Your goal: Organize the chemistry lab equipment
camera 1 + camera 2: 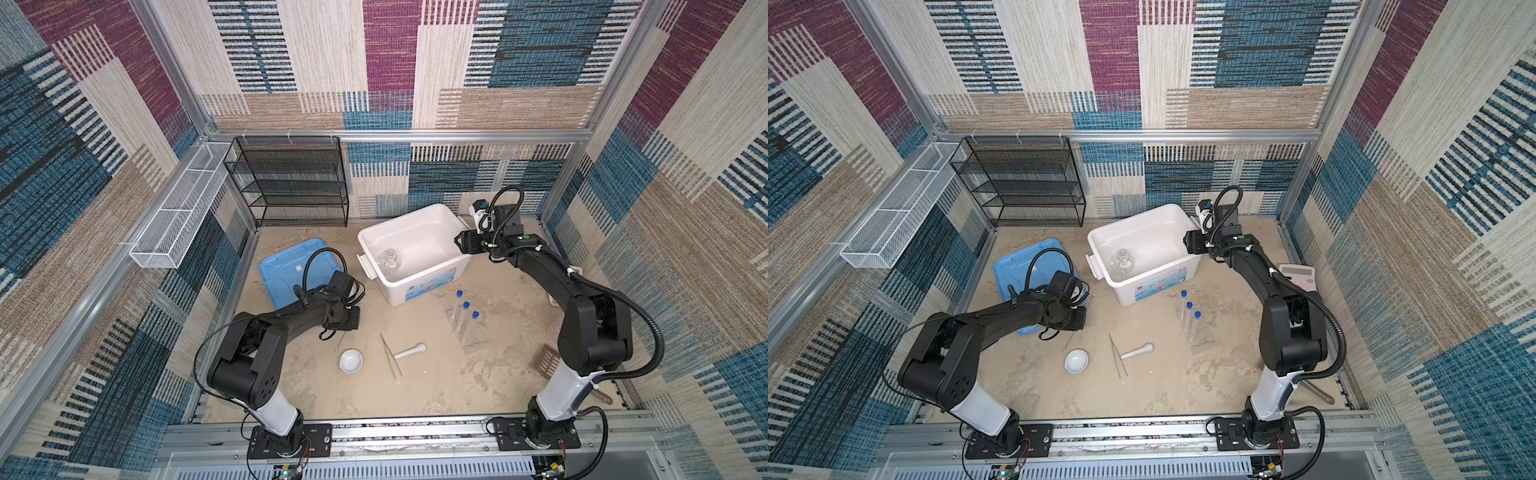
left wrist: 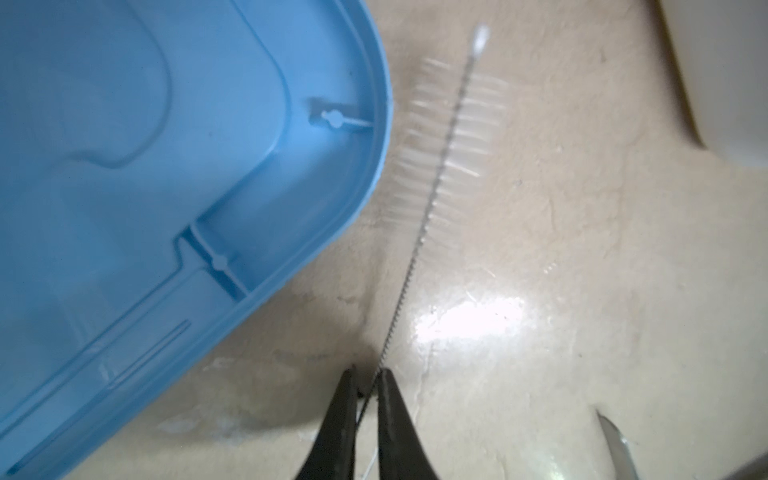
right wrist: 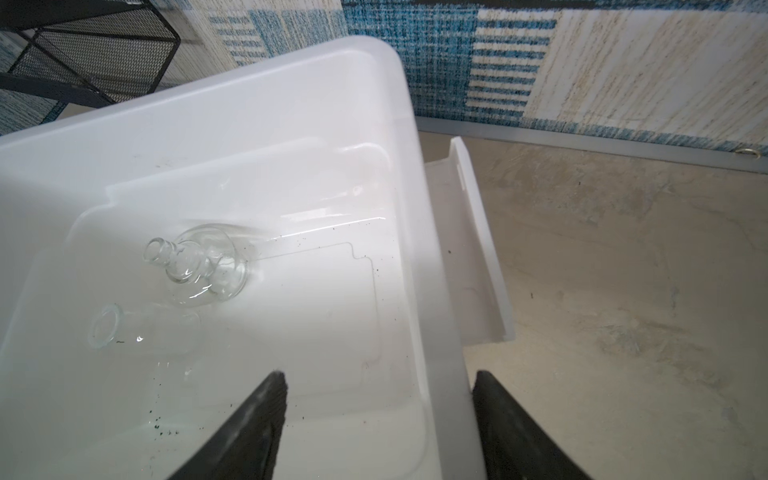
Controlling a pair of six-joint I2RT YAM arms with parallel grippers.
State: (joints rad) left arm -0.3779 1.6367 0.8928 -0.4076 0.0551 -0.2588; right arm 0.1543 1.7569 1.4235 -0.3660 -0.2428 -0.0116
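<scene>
In a top view the white bin [image 1: 415, 253] already holds glassware [image 1: 389, 261]; tubes [image 1: 465, 316], tweezers [image 1: 390, 355], pestle [image 1: 409, 351] and bowl [image 1: 350, 360] lie on the table. In the left wrist view the left gripper [image 2: 368, 380] pinches the thin brush [image 2: 432, 199] by its wire end beside the blue lid [image 2: 166, 187], so it could slip or swing into that lid. In the right wrist view the right gripper [image 3: 380, 399] stands open astride the bin wall and could nudge the bin.

Lab equipment spread on the sandy tabletop and inside the white bin

Three clear blue-capped tubes [image 1: 465, 318] are laid side by side on a clear tray [image 1: 473, 343], caps pointed toward the white bin [image 1: 432, 274]. A small white bowl [image 1: 350, 360] is set upright, with metal tweezers [image 1: 390, 355] just beside it and a white pestle [image 1: 410, 351] lying flat next to the tweezers. A thin test-tube brush [image 2: 432, 183], with a twisted-wire stem, white bristles and a white tip, is seen beside the blue lid [image 2: 166, 187], its stem end pinched between the left gripper [image 2: 368, 386] fingers. Two clear glass flasks [image 3: 199, 262] are found on their sides in the bin.
</scene>
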